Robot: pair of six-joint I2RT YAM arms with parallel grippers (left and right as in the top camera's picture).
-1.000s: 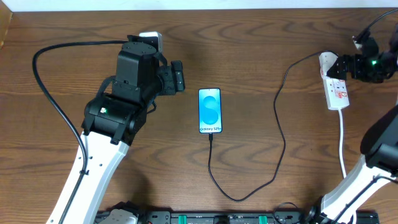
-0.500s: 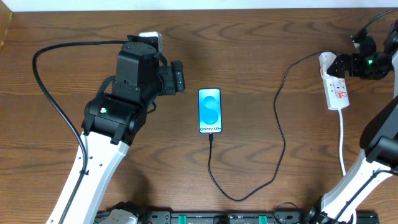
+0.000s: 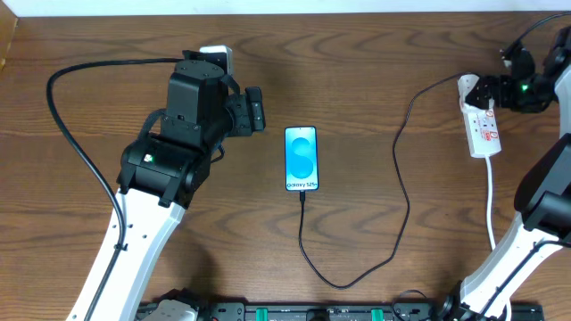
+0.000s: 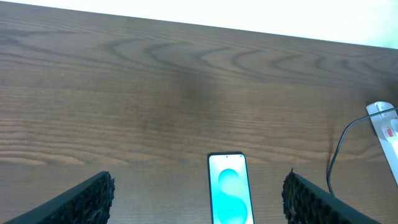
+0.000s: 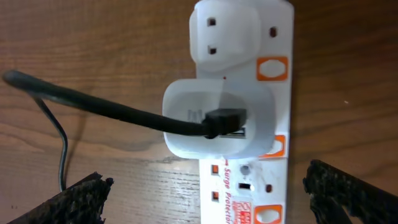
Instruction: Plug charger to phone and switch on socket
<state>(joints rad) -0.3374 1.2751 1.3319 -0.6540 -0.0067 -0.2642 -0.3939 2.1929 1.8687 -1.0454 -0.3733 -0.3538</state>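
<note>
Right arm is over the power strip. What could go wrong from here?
1. The orange switches sit tight against the white adapter; the open right end effector could press the wrong one or knock the adapter.
2. The black cable juts sideways from the adapter and might snag a finger, tugging the phone.
3. Nothing visibly holds the power strip down; it may slide.

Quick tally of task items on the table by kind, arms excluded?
phone: 1
charger: 1 (cable and adapter as one)
socket: 1
Total: 3
</note>
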